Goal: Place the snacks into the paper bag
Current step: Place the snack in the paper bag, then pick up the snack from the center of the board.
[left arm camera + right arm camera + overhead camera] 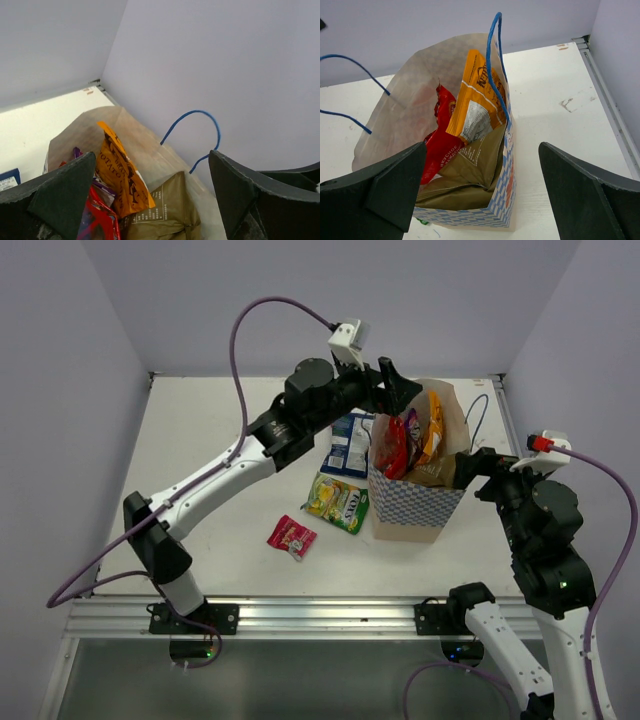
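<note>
The paper bag (415, 508) stands upright at centre right, holding a red packet (393, 452), an orange packet (432, 430) and a purple one (411, 424). My left gripper (400, 390) hangs open and empty over the bag's far rim; its view shows the orange packet (120, 175), the red one (100, 220) and an olive-brown packet (167, 210) below. My right gripper (470, 465) is open and empty beside the bag's right side, looking into the bag (470, 217). A light-blue chip bag (350, 445), a yellow-green packet (337, 502) and a tiny pink-red packet (291, 536) lie on the table left of the bag.
The bag's blue cord handles (495, 65) stick up above its rim, one close to my left gripper (152, 155). Walls close off the table at the back and both sides. A metal rail (320, 615) runs along the near edge.
</note>
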Available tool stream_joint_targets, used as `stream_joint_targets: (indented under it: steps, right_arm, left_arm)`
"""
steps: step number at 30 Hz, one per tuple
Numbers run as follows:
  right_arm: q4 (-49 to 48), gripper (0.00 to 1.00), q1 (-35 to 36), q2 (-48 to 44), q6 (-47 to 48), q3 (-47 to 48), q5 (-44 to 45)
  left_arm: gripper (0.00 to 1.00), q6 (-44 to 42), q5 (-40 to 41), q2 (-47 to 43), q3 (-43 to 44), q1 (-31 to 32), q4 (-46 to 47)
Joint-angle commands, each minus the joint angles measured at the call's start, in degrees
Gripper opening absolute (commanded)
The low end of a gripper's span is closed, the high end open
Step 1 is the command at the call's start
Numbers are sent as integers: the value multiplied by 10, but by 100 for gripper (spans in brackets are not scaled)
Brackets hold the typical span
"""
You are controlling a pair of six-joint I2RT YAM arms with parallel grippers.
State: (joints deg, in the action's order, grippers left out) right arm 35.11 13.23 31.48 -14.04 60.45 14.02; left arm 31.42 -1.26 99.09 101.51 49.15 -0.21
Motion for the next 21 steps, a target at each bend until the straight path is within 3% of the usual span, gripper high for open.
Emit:
stream_joint_targets:
  steps: [1, 7, 11, 15, 21]
  right_arm:
    - [-19, 98, 4, 6, 8, 6, 7]
    - [-16, 98, 4, 7, 8, 9, 7]
    - [-15, 99, 3, 9, 8, 10, 7]
    - [-15, 99, 4, 10, 7, 11, 8]
    - [-15, 99, 4, 12, 6, 10, 6]
  left_arm:
    - [99, -65, 10, -59, 25, -4, -21]
    - [100, -94, 9, -111, -7, -33, -81]
    - [100, -59, -35, -157, -99, -110, -81]
    - [100, -59, -42, -197, -159, -147, -96]
    - [100, -55, -114, -218, -257, -193, -127]
